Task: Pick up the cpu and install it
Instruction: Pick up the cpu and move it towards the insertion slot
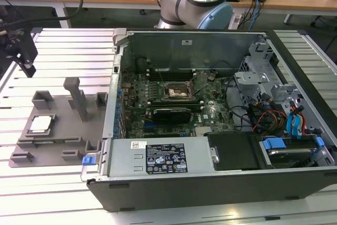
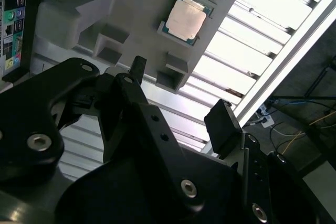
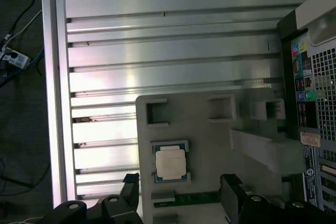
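End effector (image 3: 181, 184): fingers spread wide, nothing between them, seen in both wrist views. In the exterior view it hangs above the slatted metal surface (image 1: 68, 43) at the exterior view's left, clear of the grey fixture tray (image 1: 66, 117) and touching nothing.

The cpu (image 3: 170, 162) lies flat in a square recess of the tray, silvery top up and darker rim showing around it. It is not gripped; the second wrist view shows it well apart from the fingertips (image 2: 137, 65).

The open computer case (image 1: 210, 175) stands just beside the tray, toward the exterior view's right. The black-framed socket (image 1: 178, 91) sits on the motherboard (image 1: 213, 114) inside it, well apart from the cpu.
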Robot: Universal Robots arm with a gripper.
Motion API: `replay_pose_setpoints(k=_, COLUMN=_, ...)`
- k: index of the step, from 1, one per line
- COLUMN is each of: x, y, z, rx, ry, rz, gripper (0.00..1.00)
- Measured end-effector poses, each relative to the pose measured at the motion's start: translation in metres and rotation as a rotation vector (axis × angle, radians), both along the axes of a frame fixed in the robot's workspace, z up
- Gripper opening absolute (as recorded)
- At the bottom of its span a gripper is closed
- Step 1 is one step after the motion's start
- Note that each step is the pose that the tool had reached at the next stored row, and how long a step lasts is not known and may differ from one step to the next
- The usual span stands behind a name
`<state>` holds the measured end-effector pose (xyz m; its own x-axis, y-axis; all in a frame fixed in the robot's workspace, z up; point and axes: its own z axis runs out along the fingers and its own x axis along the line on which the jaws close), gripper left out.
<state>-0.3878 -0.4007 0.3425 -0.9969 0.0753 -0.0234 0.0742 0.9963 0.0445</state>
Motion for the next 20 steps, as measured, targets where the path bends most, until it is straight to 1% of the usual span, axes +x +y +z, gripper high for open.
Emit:
replay_pose_setpoints(k=10, x=0.0000, y=0.0000, z=-0.0105, rx=0.0000, ry=0.0000, rz=0.000, gripper=0.72)
replay_pose_setpoints(k=20, x=0.0000, y=0.0000, z=-0.0176, rx=0.0000, ry=-0.0001, rz=0.000, gripper=0.72)
